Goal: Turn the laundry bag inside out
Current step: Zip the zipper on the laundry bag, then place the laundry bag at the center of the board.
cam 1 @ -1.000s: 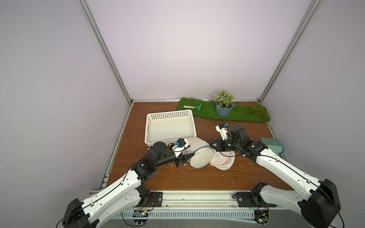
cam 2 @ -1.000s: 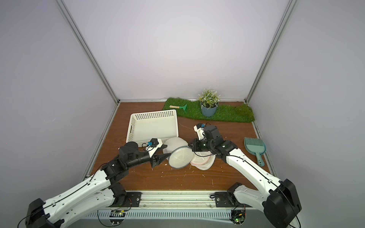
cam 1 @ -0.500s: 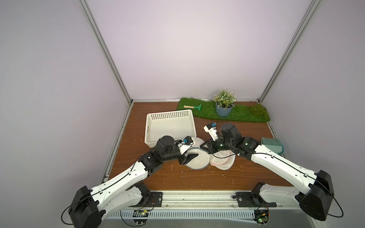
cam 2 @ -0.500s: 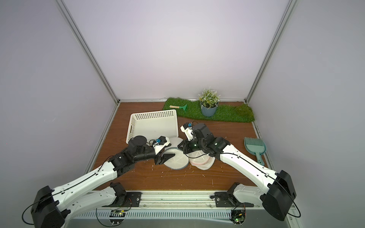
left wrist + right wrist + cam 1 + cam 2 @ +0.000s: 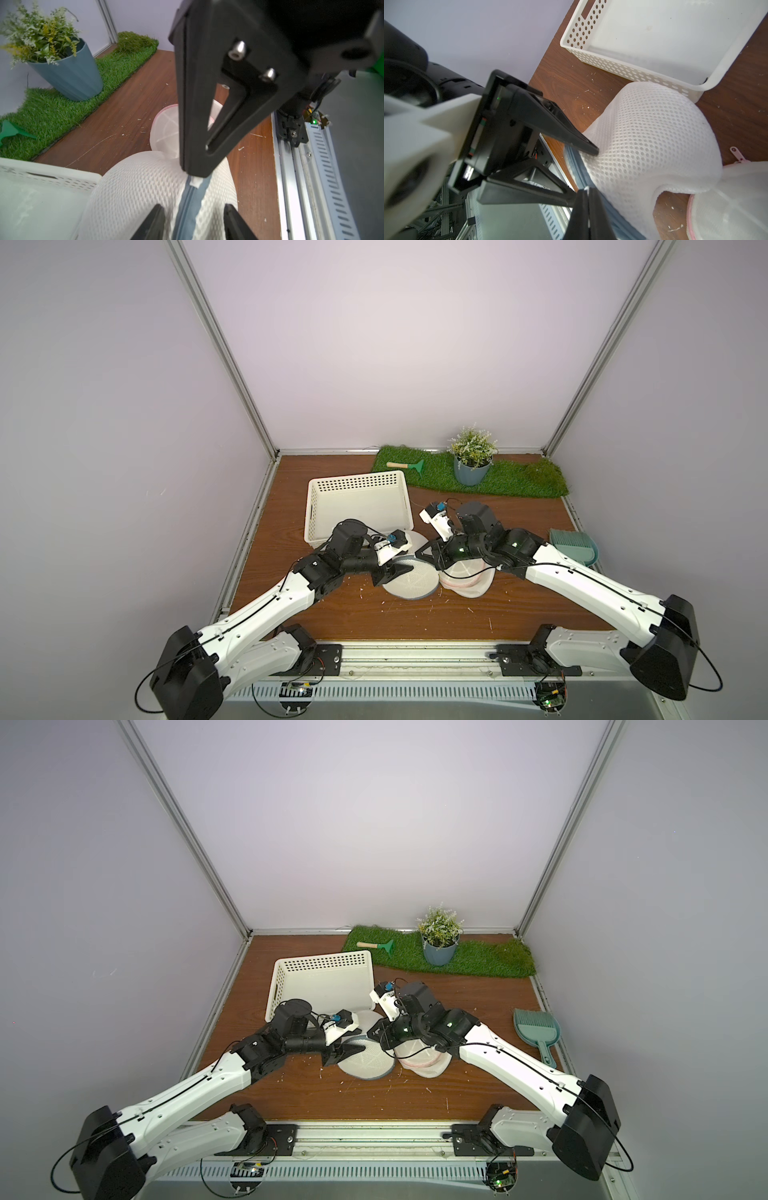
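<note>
The laundry bag [image 5: 409, 583] is white mesh with a grey-blue zipper rim and lies on the brown table in front of the basket. My left gripper [image 5: 193, 209] is open. Its fingers straddle the bag's zipper strip [image 5: 187, 207], with puffy mesh on either side. My right gripper [image 5: 588, 190] is shut on the small white tab at the end of the bag's zipper. In both top views the two grippers meet over the bag's far edge, the left one [image 5: 401, 569] coming from the left and the right arm from the right.
A second mesh bag with pink trim [image 5: 467, 580] lies against the laundry bag under the right arm. A white perforated basket [image 5: 357, 506] stands just behind. A grass mat [image 5: 511, 489], potted plant [image 5: 471, 460] and green rake [image 5: 409, 466] are at the back, and a teal dustpan [image 5: 575, 547] at the right.
The right gripper has shifted left. The bag's round face has dropped from standing tilted to lying flatter. The left gripper now reaches over the bag's rim.
</note>
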`<state>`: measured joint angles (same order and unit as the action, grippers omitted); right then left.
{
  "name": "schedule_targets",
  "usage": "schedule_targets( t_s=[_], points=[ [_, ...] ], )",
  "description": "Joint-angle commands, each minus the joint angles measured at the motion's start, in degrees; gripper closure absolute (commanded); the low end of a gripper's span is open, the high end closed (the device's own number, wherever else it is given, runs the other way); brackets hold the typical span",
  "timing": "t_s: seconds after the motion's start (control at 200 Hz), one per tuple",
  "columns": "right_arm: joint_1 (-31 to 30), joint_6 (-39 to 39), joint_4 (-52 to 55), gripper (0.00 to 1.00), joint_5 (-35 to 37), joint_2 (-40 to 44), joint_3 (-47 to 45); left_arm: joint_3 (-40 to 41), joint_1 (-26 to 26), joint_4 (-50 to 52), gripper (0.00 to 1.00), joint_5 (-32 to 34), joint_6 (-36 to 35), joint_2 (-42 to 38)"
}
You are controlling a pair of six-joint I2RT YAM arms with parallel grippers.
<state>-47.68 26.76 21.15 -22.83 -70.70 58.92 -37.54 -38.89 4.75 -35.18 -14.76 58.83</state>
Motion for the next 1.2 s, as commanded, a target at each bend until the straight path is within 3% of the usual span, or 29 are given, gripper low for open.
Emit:
schedule_targets(
  t_s=[0.0, 0.17, 0.455, 0.656, 0.781, 0.846, 1.061, 1.196],
  points=[
    [-0.4, -0.8, -0.7, 1.0, 0.0, 0.3, 2.2, 0.0, 0.5, 1.0, 0.71, -3.0, -1.5, -0.2],
    [0.8, 1.6, 0.3, 1.0, 5.1, 1.2, 1.5, 0.4, 0.5, 0.9, 0.99, -3.8, -0.7, -1.8],
    [7.7, 4.8, -0.9, 1.0, 5.3, 4.2, -4.2, 3.7, 0.5, -3.8, 0.99, -6.2, 3.5, -6.2],
    [8.4, 5.4, -3.7, 1.0, 2.0, 4.6, -6.4, 5.8, 0.7, -9.5, 0.99, -7.3, 8.5, -8.3],
    [9.2, 6.8, -9.9, 0.55, -1.8, 7.1, -8.5, 7.1, 0.9, -13.7, 0.99, -8.1, 12.9, -8.5],
    [10.5, 7.8, -14.1, 0.41, -4.5, 9.5, -11.5, 8.3, 1.0, -16.9, 0.99, -9.1, 15.9, -8.6],
    [14.5, 9.9, -36.0, 0.12, -13.8, 20.1, -30.1, 13.7, 1.5, -31.4, 0.99, -12.2, 28.5, -9.4],
    [14.5, 10.1, -44.2, 0.09, -14.8, 23.5, -39.0, 16.5, 1.5, -40.2, 0.99, -13.8, 35.5, -8.7]
  ],
)
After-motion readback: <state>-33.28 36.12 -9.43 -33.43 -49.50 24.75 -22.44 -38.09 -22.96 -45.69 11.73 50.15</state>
